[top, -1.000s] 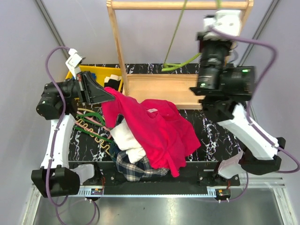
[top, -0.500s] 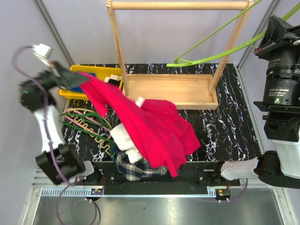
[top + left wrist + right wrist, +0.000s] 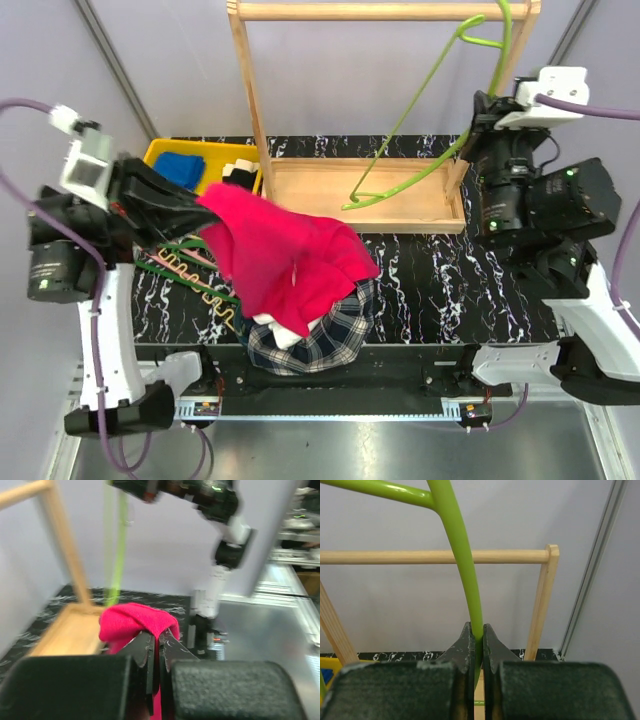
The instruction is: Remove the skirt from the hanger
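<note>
Flanking the black white-veined tabletop (image 3: 440, 290), plain lavender walls (image 3: 170, 60)

Wooden rack (image 3: 250, 100) on black marble table (image 3: 440, 270), yellow bin (image 3: 160, 152) with blue cloth (image 3: 185, 165), plaid garment (image 3: 335, 338), spare hangers (image 3: 205, 290)

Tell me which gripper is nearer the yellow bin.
Left. The left gripper, shut on the red garment, is just in front of the yellow bin. The right gripper, shut on the green hanger, is far across the table at the right.
</note>
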`<control>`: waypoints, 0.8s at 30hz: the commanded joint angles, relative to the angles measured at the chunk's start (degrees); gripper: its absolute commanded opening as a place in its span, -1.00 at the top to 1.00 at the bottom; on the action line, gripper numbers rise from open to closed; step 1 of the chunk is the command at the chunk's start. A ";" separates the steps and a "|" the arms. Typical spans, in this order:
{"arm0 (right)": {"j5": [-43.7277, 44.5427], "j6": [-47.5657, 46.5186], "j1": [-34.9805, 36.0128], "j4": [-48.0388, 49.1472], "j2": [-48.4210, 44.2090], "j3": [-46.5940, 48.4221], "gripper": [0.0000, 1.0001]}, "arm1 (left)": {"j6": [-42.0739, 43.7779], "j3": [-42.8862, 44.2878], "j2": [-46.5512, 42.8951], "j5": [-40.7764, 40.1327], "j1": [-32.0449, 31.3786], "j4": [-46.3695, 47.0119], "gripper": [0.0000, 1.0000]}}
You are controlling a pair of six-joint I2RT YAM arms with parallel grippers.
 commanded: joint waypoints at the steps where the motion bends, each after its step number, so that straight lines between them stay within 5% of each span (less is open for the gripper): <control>1: 2.01 3.25 0.00 1.59 -5.34 0.70 1.00 | 8.15 -17.75 -1.20 -0.06 -8.32 -4.11 1.00; 7: 1.57 2.28 0.00 2.73 -6.66 0.08 1.00 | 18.77 -37.60 -5.69 -1.28 -19.23 -15.00 0.96; 10: 0.34 3.07 0.00 1.60 -6.66 0.78 1.00 | 49.62 -38.01 -8.84 -6.01 -24.22 -51.62 0.92; 11: 0.34 3.24 0.00 1.42 -6.40 0.96 1.00 | 73.83 -35.90 -9.37 -12.56 -27.30 -79.95 0.91; 15: 0.08 3.60 0.00 0.36 -6.40 1.49 1.00 | 77.75 -40.36 -8.51 -15.52 -32.25 -81.80 0.92; 17: -0.36 3.69 0.00 0.19 -6.14 1.58 1.00 | 88.25 -38.52 -6.48 -18.92 -34.70 -93.92 0.90; 18: -0.54 3.69 0.00 0.27 -6.05 1.58 1.00 | 89.62 -38.69 -6.39 -20.26 -35.67 -95.25 0.76; 21: -1.06 4.56 0.00 -1.21 -5.08 2.46 1.00 | 96.47 -38.35 -5.78 -27.71 -37.26 -101.31 -0.97; 24: -1.85 5.79 0.00 -1.75 -4.82 2.72 1.00 | 103.86 -33.70 -2.10 -36.95 -37.26 -110.97 -0.97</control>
